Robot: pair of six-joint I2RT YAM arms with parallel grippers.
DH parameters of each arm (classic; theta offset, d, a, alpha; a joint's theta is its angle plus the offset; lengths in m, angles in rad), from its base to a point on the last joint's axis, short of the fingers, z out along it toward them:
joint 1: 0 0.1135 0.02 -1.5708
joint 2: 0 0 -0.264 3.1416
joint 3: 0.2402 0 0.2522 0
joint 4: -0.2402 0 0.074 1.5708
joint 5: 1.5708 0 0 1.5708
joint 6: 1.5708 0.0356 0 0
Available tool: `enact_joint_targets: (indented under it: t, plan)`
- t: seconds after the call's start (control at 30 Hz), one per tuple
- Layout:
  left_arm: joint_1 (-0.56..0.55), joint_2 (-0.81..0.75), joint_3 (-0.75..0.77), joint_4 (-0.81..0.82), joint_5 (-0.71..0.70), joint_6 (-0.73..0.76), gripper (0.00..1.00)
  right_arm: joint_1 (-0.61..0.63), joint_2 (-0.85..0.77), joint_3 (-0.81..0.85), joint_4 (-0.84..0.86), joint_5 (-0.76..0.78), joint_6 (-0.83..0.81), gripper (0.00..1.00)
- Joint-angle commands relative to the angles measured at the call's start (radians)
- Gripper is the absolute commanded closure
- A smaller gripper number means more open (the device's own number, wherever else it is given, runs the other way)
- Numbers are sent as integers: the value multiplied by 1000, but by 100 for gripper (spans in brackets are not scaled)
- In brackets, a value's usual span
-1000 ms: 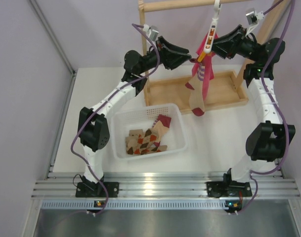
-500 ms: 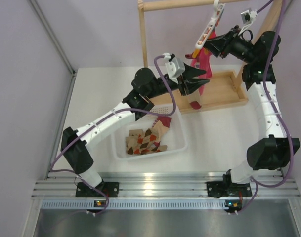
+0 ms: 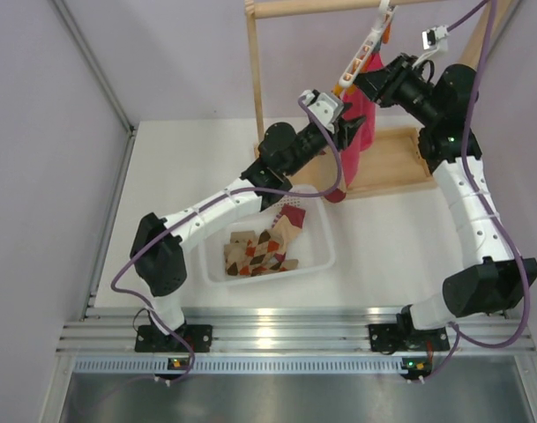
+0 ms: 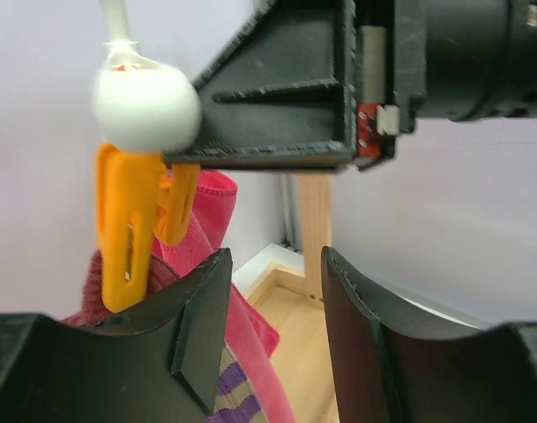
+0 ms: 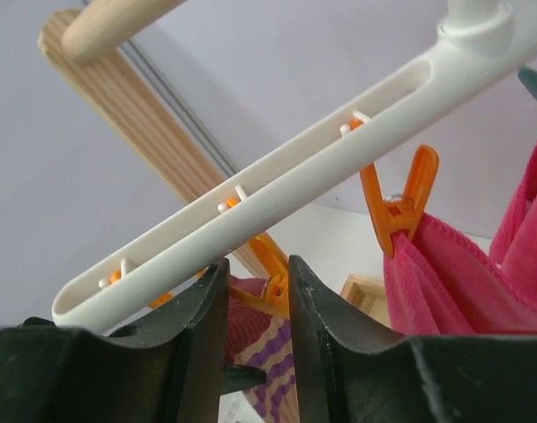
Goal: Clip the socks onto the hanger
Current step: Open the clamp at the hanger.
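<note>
Locate the hanger [image 3: 371, 42] at the top of the overhead view. It hangs by its hook from the wooden rail [image 3: 312, 8] and is steeply tilted, with its lower end toward the left arm.

Right pincer [image 5: 257, 262]: the jaws stand narrow, with the fingertips directly under the white bar. An orange clip shows in the gap, but you cannot tell whether the pads press on it or on the bar.

Left pincer [image 4: 274, 260]: the jaws stand about half apart with nothing between them – through the gap you see only the wooden post and the fabric beyond. This pincer sits just below the rounded end of the hanger, near the end clip [image 4: 127, 229].

Clipped items: a pink cloth [image 3: 361, 110] hangs from the bar, gripped by a clip [image 5: 396, 211] at its upper edge. A purple-striped sock [image 4: 237, 392] hangs beside it – how it is fastened is not visible.

The remaining socks [image 3: 255, 251], in an argyle pattern, lie in the white basket [image 3: 328, 247] on the table [image 3: 171, 176], well apart from the hanger.
</note>
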Motion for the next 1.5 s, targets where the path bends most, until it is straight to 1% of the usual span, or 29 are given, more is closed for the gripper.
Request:
enact_joint_targets:
  t: [0.0,0.07,0.13,0.23,0.27,0.3,0.37,0.47,0.53,0.57,0.63,0.67,0.7,0.77,0.83,0.93,0.97,1.0,1.03,1.07,1.1,1.13,1.17,1.23,1.27,1.37,1.4,1.43,1.47]
  plan:
    - [-2,14,54,139,-136,23,50,31,-22,-21,-46,132,55,100]
    - [-1,37,77,155,-159,21,50,51,-21,-5,-102,189,59,100]
    - [-1,53,92,171,-199,32,50,59,-18,-4,-121,181,40,100]
    - [1,82,120,192,-217,52,50,59,-50,-60,-46,172,39,100]
    - [9,73,102,215,-202,47,51,59,-58,-96,26,136,39,100]
    - [13,62,79,241,-185,40,51,58,-70,-109,40,125,25,100]
    - [33,21,10,274,-84,-2,50,56,-79,-115,42,126,13,100]
    - [59,-44,-54,255,68,-66,50,32,-84,-113,40,97,-26,100]
    - [78,-78,-94,255,137,-149,49,6,-71,-95,32,66,-23,100]
    - [90,-107,-120,248,174,-157,49,-2,-64,-84,22,65,-18,100]
    - [98,-127,-128,193,202,-144,53,-13,-48,-45,-1,68,-14,100]
    - [102,-139,-144,195,229,-144,53,-11,-39,-29,-33,71,-14,100]
    - [108,-144,-151,209,299,-138,56,-11,-33,-15,-41,77,-9,100]
    - [102,-145,-158,225,327,-131,57,-10,-30,6,-43,71,6,100]
    - [92,-133,-144,229,370,-92,58,-5,-25,25,-69,78,16,100]
    - [53,-104,-110,228,340,-17,59,2,-28,35,-80,92,16,100]
    - [46,-86,-93,231,317,-22,59,2,-30,31,-73,79,19,100]
    - [49,-79,-85,258,291,-38,60,-1,-39,20,-52,56,16,100]
    - [55,-75,-79,266,224,-66,60,-2,-44,-6,-26,33,9,100]
    - [87,-69,-72,277,220,-127,60,-2,-51,-18,-12,22,-4,100]
    - [110,-68,-67,304,244,-179,60,-2,-62,-30,23,10,-33,100]
    - [136,-68,-65,310,292,-292,59,-11,-64,-52,35,-24,-44,100]
    - [182,-72,-59,312,316,-345,59,-16,-65,-55,42,-38,-53,100]
    - [219,-79,-61,297,343,-438,59,-34,-52,-57,57,-76,-58,100]
    - [245,-91,-73,294,361,-456,59,-41,-47,-58,69,-122,-60,100]
    - [276,-107,-99,297,416,-497,57,-68,-18,-69,167,-226,-28,100]
    - [288,-105,-99,295,441,-499,57,-74,2,-70,198,-253,9,100]
    - [289,-101,-95,283,444,-490,57,-85,14,-66,256,-276,35,100]
    - [291,-78,-60,236,455,-476,58,-91,28,-60,267,-299,55,100]
